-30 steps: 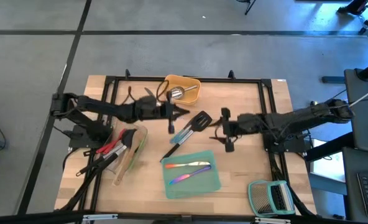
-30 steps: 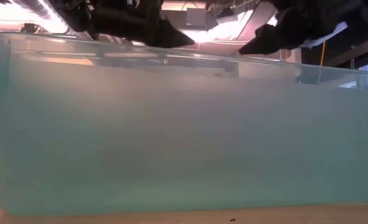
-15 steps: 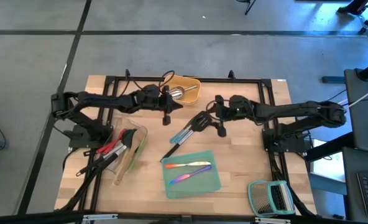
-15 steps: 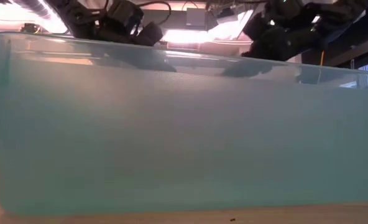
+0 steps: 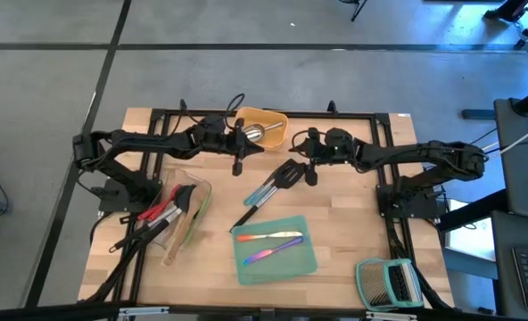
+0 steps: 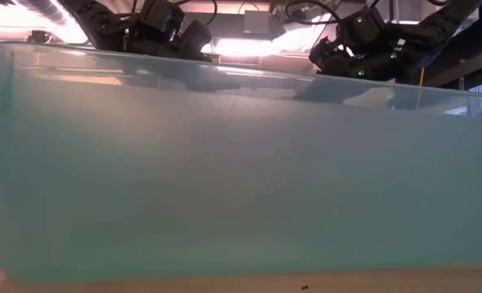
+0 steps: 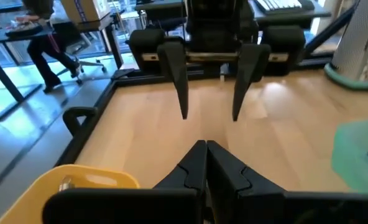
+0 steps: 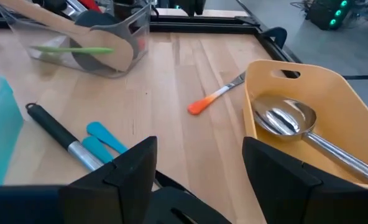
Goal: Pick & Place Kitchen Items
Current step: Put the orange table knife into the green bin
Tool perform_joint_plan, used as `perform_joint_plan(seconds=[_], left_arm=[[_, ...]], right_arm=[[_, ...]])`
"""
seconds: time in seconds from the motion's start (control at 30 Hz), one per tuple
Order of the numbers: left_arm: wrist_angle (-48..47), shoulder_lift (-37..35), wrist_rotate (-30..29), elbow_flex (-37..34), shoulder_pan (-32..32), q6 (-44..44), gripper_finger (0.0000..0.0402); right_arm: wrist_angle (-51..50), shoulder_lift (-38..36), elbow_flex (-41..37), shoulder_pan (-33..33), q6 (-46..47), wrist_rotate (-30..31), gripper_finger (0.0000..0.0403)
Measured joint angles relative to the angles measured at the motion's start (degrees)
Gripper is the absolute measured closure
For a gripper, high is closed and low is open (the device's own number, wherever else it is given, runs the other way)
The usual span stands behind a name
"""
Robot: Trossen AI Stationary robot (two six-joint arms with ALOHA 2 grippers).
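Grippers facing off mid-table | left gripper [image 5: 238, 165] pinched together, empty | right gripper [image 5: 310, 172] spread, empty, over black slotted turner [image 5: 287, 174] | steel scoop [image 8: 293, 124] sits in yellow plastic tray [image 5: 276, 118]

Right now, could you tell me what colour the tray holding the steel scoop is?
Yellow tray; clearest in the right wrist view.

Teal tray [image 6: 225, 171] wall blocking the low view, steel scoop [image 8: 308, 134] handle cut off
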Motion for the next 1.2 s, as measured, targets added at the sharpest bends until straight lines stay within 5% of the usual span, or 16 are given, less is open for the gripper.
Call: perform_joint_plan(seconds=[0.73, 1.0, 1.2], left_arm=[[-5.4, 0.0, -0.1, 0.0, 0.0, -1.5, 0.04], [-8.4, 0.0, -0.5, -0.1, 0.0, -1.9, 0.04], [-9.0, 0.0, -0.5, -0.1, 0.0, -2.0, 0.04]], right_arm=[[3.1, 0.9, 0.0, 0.2, 0.4, -0.1, 0.0163], [10.0, 7.8, 0.4, 0.2, 1.6, -0.1, 0.0163], [4.7, 13.7, 5.6, 0.2, 2.7, -0.1, 0.0163]])
